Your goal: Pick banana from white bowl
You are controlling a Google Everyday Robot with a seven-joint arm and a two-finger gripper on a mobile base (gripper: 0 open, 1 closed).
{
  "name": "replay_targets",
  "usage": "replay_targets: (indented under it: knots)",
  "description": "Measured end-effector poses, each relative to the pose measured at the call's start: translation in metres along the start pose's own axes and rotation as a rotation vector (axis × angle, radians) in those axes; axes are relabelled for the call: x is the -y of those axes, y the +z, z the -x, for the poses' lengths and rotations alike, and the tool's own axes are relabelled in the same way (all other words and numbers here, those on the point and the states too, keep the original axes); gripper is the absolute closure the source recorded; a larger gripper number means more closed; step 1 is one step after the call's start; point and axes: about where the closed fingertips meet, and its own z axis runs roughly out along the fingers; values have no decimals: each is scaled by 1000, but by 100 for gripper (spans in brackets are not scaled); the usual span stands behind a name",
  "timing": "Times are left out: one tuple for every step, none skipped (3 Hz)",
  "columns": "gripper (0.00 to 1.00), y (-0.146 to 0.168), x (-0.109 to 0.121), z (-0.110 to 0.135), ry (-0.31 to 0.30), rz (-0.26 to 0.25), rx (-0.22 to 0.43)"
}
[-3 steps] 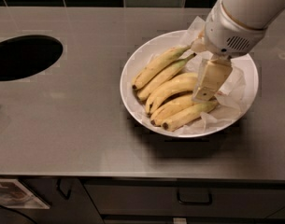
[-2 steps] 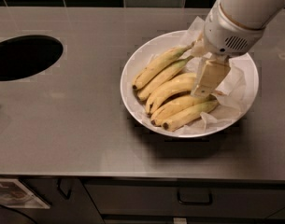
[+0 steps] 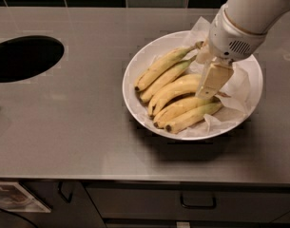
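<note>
The white bowl [image 3: 135, 96] stands on the grey counter, lined with crinkled white paper, and holds several bananas. The banana [image 3: 175, 89], thick and evenly yellow, lies in the middle of the bunch. Two longer green-tinged bananas [image 3: 159, 68] lie above it, and two more yellow ones lie below it. My gripper [image 3: 207, 90] reaches down from the upper right. It sits at the right end of the bunch, over the stem end of the thick yellow banana, and hides that end. I cannot tell whether it touches or holds the banana.
A dark round opening [image 3: 23, 57] is set into the counter at the left. A dark tiled wall runs along the back. The counter's front edge [image 3: 144, 179] has drawers with handles below it. My white arm [image 3: 251, 13] covers the bowl's upper right.
My gripper has shifted slightly up and left over the right end of the bunch. The bananas and the bowl have not moved.
</note>
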Motion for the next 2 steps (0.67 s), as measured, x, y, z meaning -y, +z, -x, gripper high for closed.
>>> replay_targets:
  knots:
    - [40, 9, 4, -2, 3, 19, 1]
    - [44, 22, 5, 2, -1, 46, -2]
